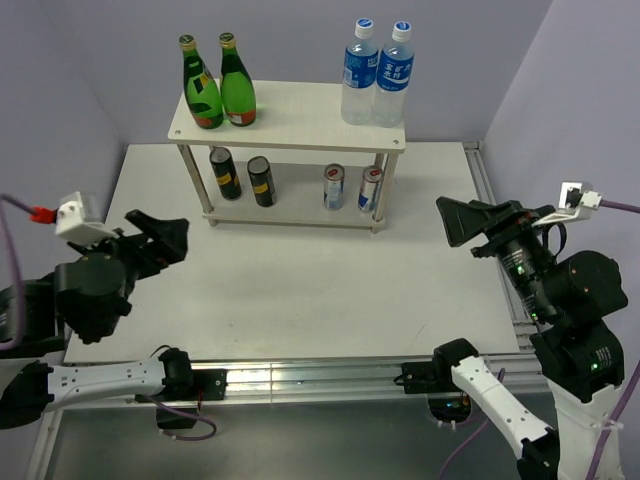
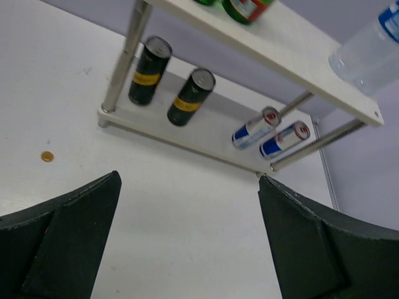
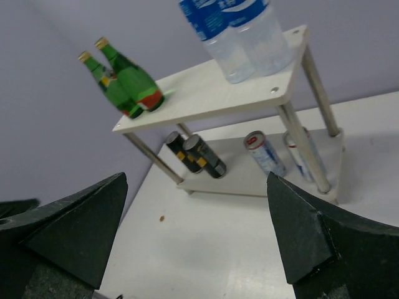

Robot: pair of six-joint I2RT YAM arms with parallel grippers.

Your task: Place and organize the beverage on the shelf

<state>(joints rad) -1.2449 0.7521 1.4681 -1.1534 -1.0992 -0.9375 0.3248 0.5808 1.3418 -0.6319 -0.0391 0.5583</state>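
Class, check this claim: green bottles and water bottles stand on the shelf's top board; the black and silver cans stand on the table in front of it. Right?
No: the black cans and silver cans stand on the shelf's lower tier, not on the table, as the top external view shows. The rest is right.

Light: bright, even, from above.
Shadows: faint beneath your shelf (image 1: pixel 300 110).
Focus: your wrist views show the near fingers (image 2: pixel 62 249) slightly soft.
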